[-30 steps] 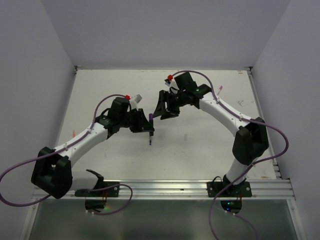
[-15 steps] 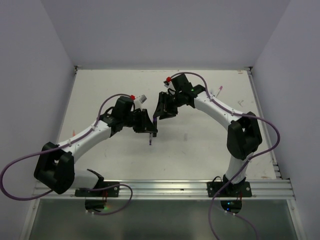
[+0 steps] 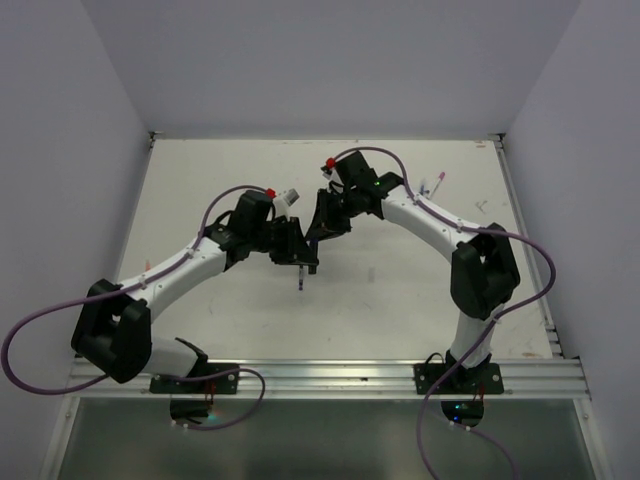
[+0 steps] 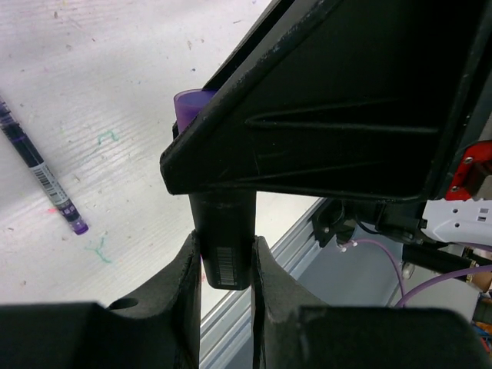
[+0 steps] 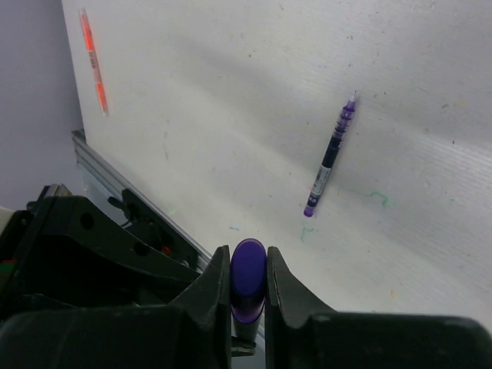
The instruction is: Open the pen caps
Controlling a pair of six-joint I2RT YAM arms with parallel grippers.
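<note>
Your task stands at its first cap, which is not yet off. Your left gripper (image 4: pixel 225 242) is clenched on the dark barrel of the held pen (image 4: pixel 223 219), carried upright above the middle of the table (image 3: pixel 400 290). Your right gripper (image 5: pixel 248 257) has its fingers pressed against both sides of the purple cap (image 5: pixel 248 286) at that pen's upper end. In the left wrist view the cap sits in line with the barrel, though the right gripper's body hides the joint, so I judge it seated and the pull outstanding. Count: five pens in view. One is the held pen. One purple pen (image 5: pixel 330 157) lies on the table near the work, apart from both grippers; I cannot tell whether it wears a cap. One orange pen (image 5: pixel 94 61) lies near the left wall, and one pink pen (image 3: pixel 438 183) and a pale one lie near the far right edge; all three are too small to judge for caps. Caps counted: one, the purple one in the grip. No loose cap shows on the table. Judgement: nothing is finished, and as many as five pens are left for you.
</note>
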